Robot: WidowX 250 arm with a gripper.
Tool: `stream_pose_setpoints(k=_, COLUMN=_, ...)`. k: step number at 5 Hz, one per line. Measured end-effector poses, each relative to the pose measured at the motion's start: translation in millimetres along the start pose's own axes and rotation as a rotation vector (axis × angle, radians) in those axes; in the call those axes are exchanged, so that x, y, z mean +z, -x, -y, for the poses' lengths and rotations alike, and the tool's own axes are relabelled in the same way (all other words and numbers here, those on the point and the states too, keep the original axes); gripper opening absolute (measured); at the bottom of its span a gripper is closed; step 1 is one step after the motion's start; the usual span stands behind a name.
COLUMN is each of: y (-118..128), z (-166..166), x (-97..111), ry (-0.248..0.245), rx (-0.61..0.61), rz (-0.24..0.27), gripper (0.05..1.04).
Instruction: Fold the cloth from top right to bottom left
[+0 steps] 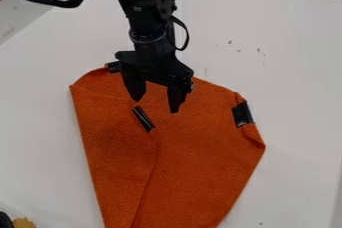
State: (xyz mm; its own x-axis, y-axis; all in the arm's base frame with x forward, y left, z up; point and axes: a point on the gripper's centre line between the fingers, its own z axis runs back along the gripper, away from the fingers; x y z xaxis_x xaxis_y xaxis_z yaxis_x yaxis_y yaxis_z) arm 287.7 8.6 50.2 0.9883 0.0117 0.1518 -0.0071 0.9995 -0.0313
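Presently, in the camera view, the gripper (156,105) hangs over the upper part of the orange cloth (194,157), and its two fingers stand apart, so the hand is released. Whether the tips touch the cloth, I cannot tell.

The cloth lies on the white table (294,72), from the middle down to the lower border of the view, where it is cut off. Its left edge runs quite straight and slants down; its right side comes to a blunt corner, then goes inward toward the bottom. The upper left corner is rounded and curls a little. One layer edge crosses the cloth lengthwise.

The table surface extends to both sides of the cloth, and more widely to the right. On the cloth are a black strip (143,118), just below the fingers, and a black patch (242,114) at the right edge. The arm (148,29) covers part of the upper edge. A cable (47,3) bends at the upper left, and a yellowish thing (24,223) lies at the lower left corner.
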Motion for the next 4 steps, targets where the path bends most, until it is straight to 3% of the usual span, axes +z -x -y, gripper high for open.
stream_pose_setpoints(k=1, y=2.3, z=0.8, x=-5.9, ry=-0.001, rx=0.005, rz=-0.022, gripper=1.0)
stream_pose_setpoints(k=4, y=-32.1, z=114.3, x=-11.1, ry=0.004, rx=-0.204, rz=0.032, gripper=1.0)
